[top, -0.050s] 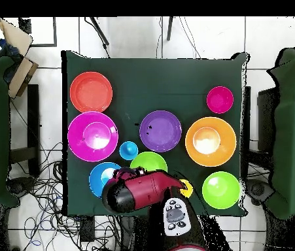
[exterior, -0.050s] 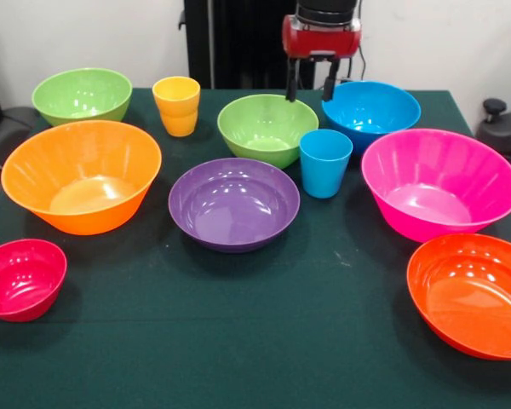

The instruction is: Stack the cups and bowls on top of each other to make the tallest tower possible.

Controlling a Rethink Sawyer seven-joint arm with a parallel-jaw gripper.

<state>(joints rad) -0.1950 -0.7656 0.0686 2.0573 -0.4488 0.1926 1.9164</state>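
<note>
Nothing has been stacked: every cup and bowl is seen standing alone and upright on the green table (exterior, -0.050s: 324,341).

In the front view the end effector (exterior, -0.050s: 311,88) is held above the table's far part, between the middle green bowl (exterior, -0.050s: 267,129) and the blue bowl (exterior, -0.050s: 371,113). Its two dark fingers (exterior, -0.050s: 291,82) are seen apart, with a clear gap between them, and nothing is gripped. In the overhead view the red arm (top, -0.050s: 146,189) is laid over the blue bowl (top, -0.050s: 99,176) and the middle green bowl (top, -0.050s: 148,161), so the end effector itself cannot be made out there.

The light blue cup (exterior, -0.050s: 325,162) is set just in front of the end effector, between the purple bowl (exterior, -0.050s: 234,203) and the pink bowl (exterior, -0.050s: 439,181), near both but touching neither. The yellow cup (exterior, -0.050s: 177,105) is placed between the two green bowls, the other green bowl (exterior, -0.050s: 82,94) being at the far left corner. The large orange bowl (exterior, -0.050s: 81,175) is found in front of that one, and the small crimson bowl (exterior, -0.050s: 21,278) nearer still, at the left edge. The red-orange bowl (exterior, -0.050s: 472,294) is at the near right, partly cut by the frame.
</note>
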